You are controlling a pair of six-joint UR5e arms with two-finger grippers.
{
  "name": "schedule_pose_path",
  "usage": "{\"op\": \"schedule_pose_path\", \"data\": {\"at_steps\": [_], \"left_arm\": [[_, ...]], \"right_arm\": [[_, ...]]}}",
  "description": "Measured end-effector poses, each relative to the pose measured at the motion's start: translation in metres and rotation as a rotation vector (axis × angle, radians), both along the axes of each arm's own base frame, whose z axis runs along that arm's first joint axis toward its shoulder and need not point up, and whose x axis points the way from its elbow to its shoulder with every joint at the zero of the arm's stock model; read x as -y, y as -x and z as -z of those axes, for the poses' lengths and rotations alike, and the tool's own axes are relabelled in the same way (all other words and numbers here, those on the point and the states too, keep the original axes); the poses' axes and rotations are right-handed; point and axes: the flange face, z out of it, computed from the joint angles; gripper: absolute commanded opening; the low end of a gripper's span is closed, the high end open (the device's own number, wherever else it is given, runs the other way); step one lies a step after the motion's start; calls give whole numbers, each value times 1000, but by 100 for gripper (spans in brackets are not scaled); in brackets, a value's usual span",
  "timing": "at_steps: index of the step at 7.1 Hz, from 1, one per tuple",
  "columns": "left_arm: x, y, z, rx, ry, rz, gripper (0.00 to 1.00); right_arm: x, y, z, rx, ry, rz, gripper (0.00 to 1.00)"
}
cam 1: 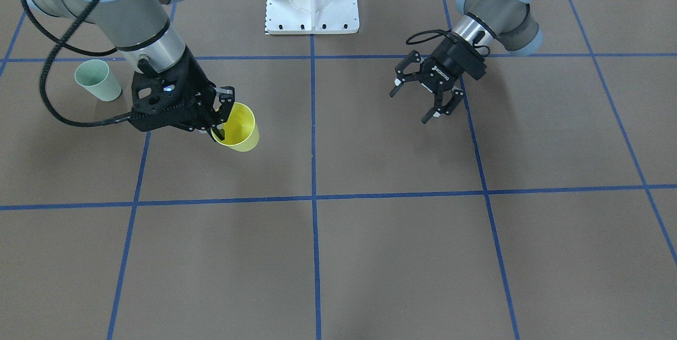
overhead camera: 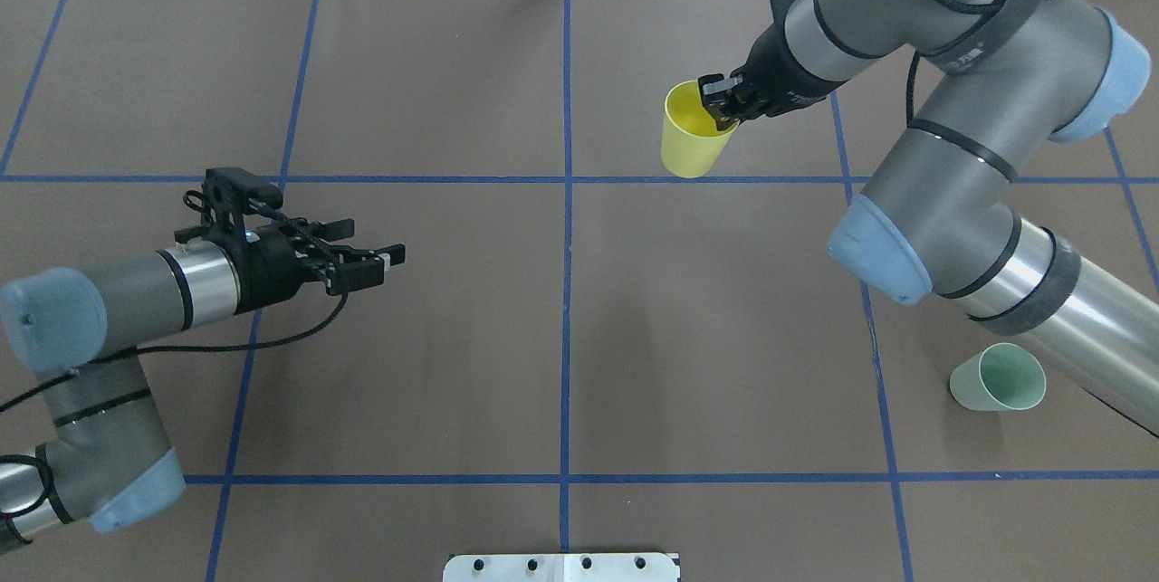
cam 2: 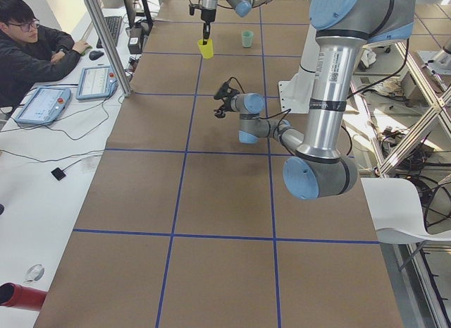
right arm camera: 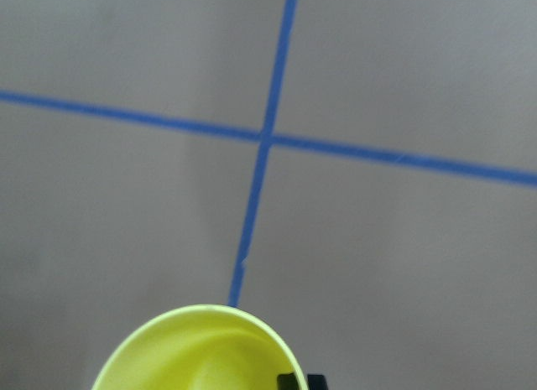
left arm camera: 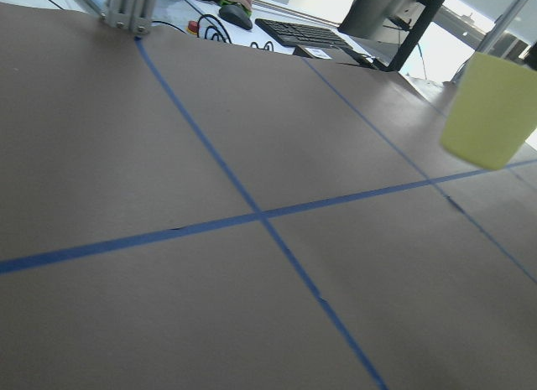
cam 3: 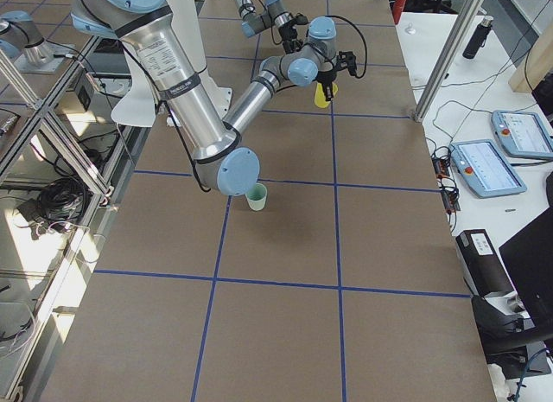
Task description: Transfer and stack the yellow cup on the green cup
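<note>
Though far from green cup [overhead camera: 998, 378], yellow cup [overhead camera: 690, 143], by its rim, in grip of right tool [overhead camera: 724, 114]; left tool [cam 1: 411, 103] agape.

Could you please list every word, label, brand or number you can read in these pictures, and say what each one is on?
No text reads clearly in any view.
White print on the left gripper: too small to read.
Label on the left arm: too small.
Label on the right arm: blurred.
Screen of the teach pendant: too small.
The yellow cup and the green cup: no marks.
</note>
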Motion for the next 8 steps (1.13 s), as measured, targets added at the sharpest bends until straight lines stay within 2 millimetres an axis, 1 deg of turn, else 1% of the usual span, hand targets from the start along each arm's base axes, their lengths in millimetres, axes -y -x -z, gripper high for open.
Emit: {"op": "schedule_pose_path", "data": {"at_steps": [1,2,3,4,5,6,7,8], "left_arm": [[43,41,-15,95,86,3,100],[81,86,-29,183,175,2,100],[111,131,-44,287,226,-7,100],[131,169,-60,386,255,-11,100],[145,205,-74,464,281,-15,100],[153,237,-86,511,297,-32,100],[156,260,-95,527,309,-47,100],[158,273,-101,529,319,-59,100]], "right_arm": [[5,-31,-15,-28,-36,-24,0],[10,-56,-34,-59,-51,-39,0],[9,-79,-62,-99,-55,-41,0],[-3,-100,-91,-133,-52,-34,0],[-26,-121,-117,-156,-40,-27,0],[-53,-140,-137,-171,-22,-20,0],[-79,-156,-156,-183,5,-9,0],[-101,-167,-176,-192,50,10,0]]}}
